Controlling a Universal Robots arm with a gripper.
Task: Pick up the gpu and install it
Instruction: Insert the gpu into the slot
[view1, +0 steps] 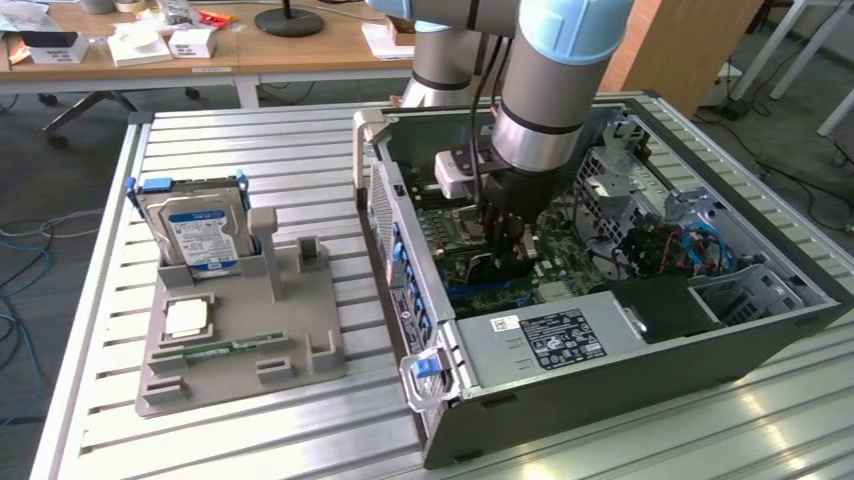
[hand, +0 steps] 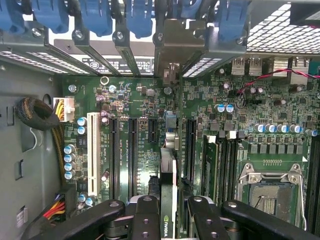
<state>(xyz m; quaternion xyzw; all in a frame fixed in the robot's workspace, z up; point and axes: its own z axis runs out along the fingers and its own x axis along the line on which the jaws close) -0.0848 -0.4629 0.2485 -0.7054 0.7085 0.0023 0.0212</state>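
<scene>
My gripper reaches down into the open computer case, just above the green motherboard. It is shut on the gpu, a thin card seen edge-on between the two black fingers. The card's silver bracket stands against the case's rear slot openings, beside the blue retention clips. The card's lower edge hangs over the long black expansion slots; I cannot tell whether it touches one.
A grey parts tray lies on the slatted table at the exterior view's left, holding a silver hard drive upright and a green memory stick. Inside the case are the power supply, the CPU socket and cable bundles.
</scene>
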